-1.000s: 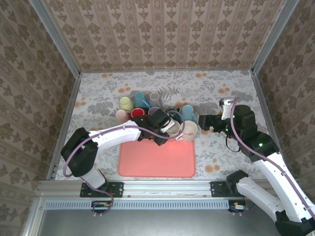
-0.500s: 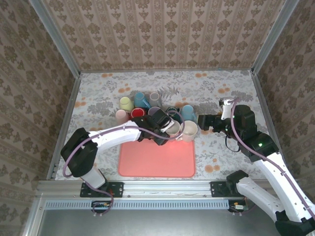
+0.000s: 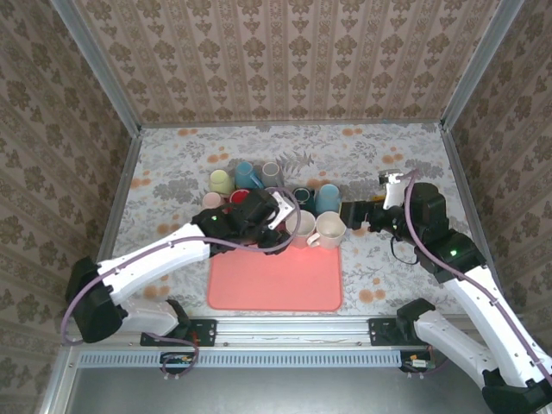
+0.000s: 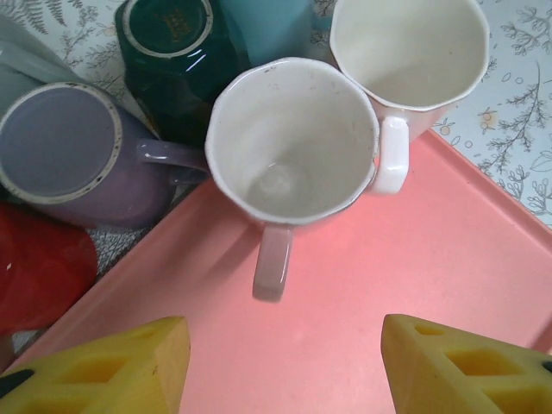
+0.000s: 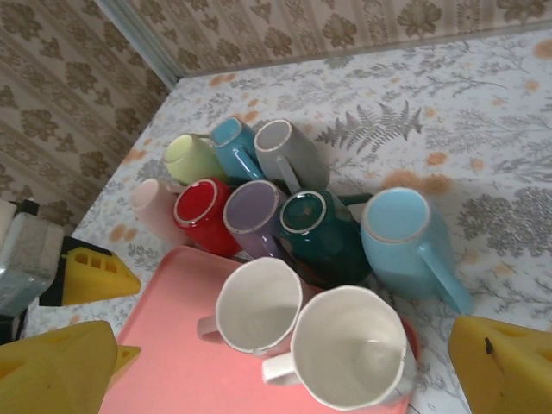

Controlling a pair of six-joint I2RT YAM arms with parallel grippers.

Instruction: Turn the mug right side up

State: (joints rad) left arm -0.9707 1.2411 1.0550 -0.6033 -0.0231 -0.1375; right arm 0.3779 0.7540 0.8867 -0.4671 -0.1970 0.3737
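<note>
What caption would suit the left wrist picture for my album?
Upright white mug and cream mug at the edge of the pink tray, seen past open jaws.

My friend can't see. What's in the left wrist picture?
A pinkish-white ceramic mug and a cream ceramic mug stand mouth-up at a pink plastic tray's edge. A purple mug and a dark green mug sit upside down beyond.

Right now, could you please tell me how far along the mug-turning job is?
Done: two mugs stand mouth-up on the pink tray, a pink-handled mug and a cream mug. In hand: nothing; the left gripper hovers open above the pink-handled mug and the right gripper is open too. Left: at least the purple mug, dark green mug, red mug and light blue mug show their bases.
</note>
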